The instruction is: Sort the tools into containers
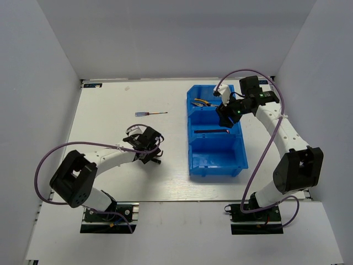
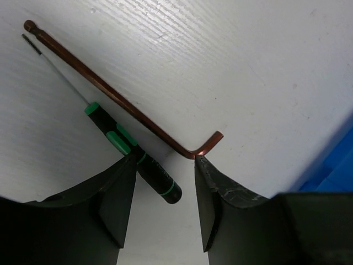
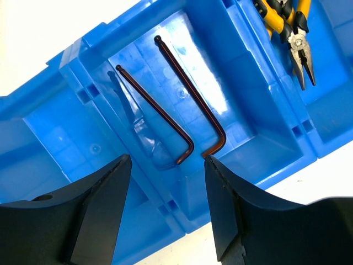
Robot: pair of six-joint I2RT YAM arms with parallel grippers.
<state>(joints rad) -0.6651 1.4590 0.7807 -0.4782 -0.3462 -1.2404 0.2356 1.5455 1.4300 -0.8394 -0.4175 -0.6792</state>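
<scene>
The left gripper (image 2: 165,160) is being held open over the table (image 2: 248,66): a hex key (image 2: 118,97) bends beside its right fingertip, a green-marked screwdriver (image 2: 118,138) beside its left. The right gripper (image 3: 168,160) is being held open above the blue bin (image 3: 259,127), whose middle compartment holds a pair of hex keys (image 3: 155,106) beyond the fingers.

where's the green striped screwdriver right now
In the left wrist view, the green screwdriver lies on the table just ahead of the open left gripper, close beside the copper hex key.

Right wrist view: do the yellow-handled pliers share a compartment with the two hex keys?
No, the pliers lie in the next compartment, across a blue wall from the hex keys.
</scene>
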